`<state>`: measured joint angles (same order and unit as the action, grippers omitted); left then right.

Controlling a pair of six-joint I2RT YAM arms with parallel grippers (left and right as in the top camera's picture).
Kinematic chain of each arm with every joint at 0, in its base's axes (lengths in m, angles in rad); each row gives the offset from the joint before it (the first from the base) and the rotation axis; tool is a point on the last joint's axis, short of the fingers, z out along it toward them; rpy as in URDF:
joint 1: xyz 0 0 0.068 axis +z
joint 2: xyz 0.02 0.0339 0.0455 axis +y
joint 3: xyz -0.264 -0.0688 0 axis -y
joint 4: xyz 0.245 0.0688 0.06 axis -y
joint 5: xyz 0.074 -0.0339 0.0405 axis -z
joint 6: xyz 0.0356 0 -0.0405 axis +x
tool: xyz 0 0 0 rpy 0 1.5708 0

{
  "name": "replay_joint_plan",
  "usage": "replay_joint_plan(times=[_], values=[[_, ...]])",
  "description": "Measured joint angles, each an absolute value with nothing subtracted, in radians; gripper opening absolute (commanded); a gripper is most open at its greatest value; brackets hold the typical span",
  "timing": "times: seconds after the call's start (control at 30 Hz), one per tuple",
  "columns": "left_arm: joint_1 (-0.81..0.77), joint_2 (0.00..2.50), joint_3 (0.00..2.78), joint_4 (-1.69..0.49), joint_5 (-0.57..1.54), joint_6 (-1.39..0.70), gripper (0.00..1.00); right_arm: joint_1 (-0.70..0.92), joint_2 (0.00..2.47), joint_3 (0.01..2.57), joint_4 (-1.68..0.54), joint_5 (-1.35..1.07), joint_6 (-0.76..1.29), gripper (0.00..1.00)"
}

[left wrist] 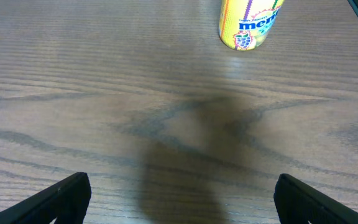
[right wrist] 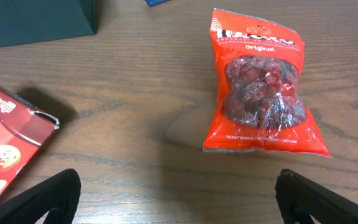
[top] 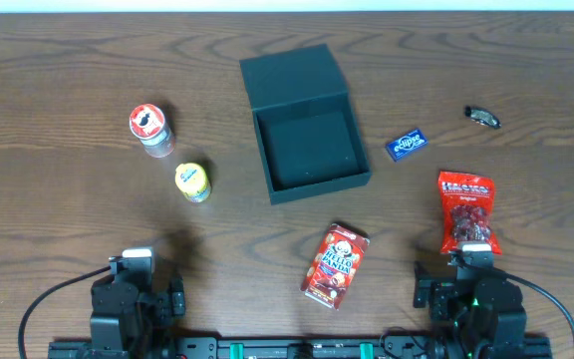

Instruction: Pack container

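The dark teal-grey container [top: 312, 147] lies open at the table's middle back, its lid [top: 294, 79] flat behind it and its inside empty. A corner of it shows in the right wrist view [right wrist: 36, 22]. My left gripper [left wrist: 182, 196] is open and empty at the front left. A yellow can [left wrist: 247, 22] stands ahead of it. My right gripper [right wrist: 179, 196] is open and empty at the front right. A red snack bag [right wrist: 260, 87] lies just ahead of it. A red candy box [right wrist: 5, 143] lies to its left.
A red-lidded can [top: 150, 130] and the yellow can [top: 192, 181] stand left of the container. The red candy box [top: 337, 265] lies in front of it. A small blue packet [top: 405, 144], a dark wrapped item [top: 482, 117] and the red bag [top: 466, 211] lie to its right.
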<state>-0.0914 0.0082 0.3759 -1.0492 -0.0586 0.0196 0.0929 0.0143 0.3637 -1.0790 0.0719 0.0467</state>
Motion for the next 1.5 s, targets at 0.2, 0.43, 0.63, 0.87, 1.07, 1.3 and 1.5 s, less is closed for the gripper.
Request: replay_joint_plan(times=[0.2,0.43,0.63,0.87,1.07,1.3,1.5], values=[[-0.091,0.008,0.376,-1.049,-0.059,0.02,0.95,0.093,0.014,0.364,-1.079,0.072,0.047,0.99],[-0.091,0.008,0.376,-1.049,-0.059,0.02,0.95,0.093,0.014,0.364,-1.079,0.072,0.047,0.99],[-0.091,0.008,0.376,-1.049,-0.059,0.02,0.95,0.093,0.014,0.364,-1.079,0.072,0.047,0.99],[-0.091,0.008,0.376,-1.049,-0.059,0.02,0.95,0.093,0.014,0.364,-1.079,0.072,0.047,0.99],[-0.091,0.008,0.376,-1.049,-0.059,0.02,0.95,0.093,0.014,0.364,-1.079,0.086,0.047,0.99],[-0.091,0.008,0.376,-1.049,-0.059,0.02,0.95,0.093,0.014,0.364,-1.041,0.11,0.039,0.99],[-0.091,0.008,0.376,-1.049,-0.059,0.02,0.95,0.093,0.014,0.363,-0.931,0.117,0.036,0.99]])
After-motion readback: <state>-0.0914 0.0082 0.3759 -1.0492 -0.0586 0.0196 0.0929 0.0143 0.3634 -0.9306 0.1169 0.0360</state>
